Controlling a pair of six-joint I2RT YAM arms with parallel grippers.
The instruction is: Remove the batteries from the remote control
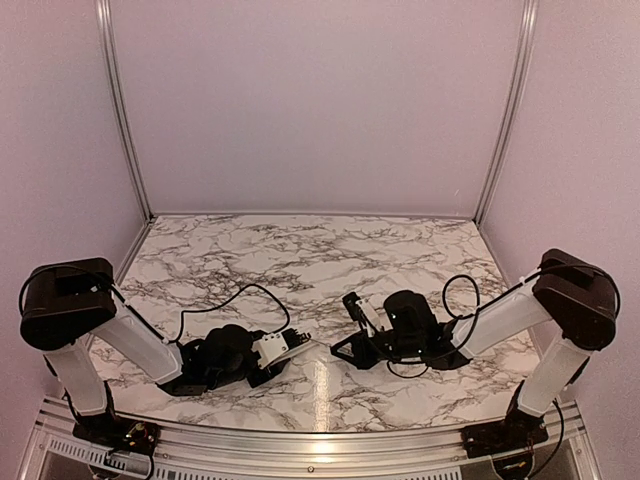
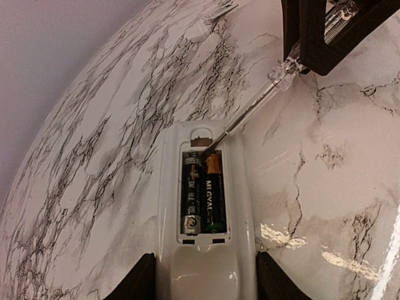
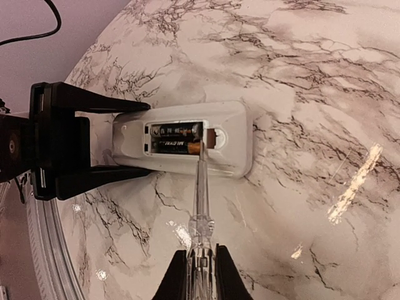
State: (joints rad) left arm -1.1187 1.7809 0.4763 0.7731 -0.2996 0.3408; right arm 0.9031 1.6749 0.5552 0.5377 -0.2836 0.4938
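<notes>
— What is the left gripper (image 2: 206,278) doing?
— It is gripping the remote control (image 2: 240,206) by one end, jaws partway closed, on the table (image 1: 300,250).
— And the batteries (image 2: 203,197)?
— Both are sitting in the uncovered recess; neither is out. The screwdriver (image 3: 201,206) tip is touching one end, with the right gripper (image 3: 201,272) clamping its handle tight.

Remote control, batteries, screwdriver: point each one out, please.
remote control (image 2: 169,206), left wrist view, white casing left of the open compartment.
batteries (image 2: 214,200), left wrist view, label of the right-hand cell.
screwdriver (image 3: 201,187), right wrist view, thin shaft below its tip.
</notes>
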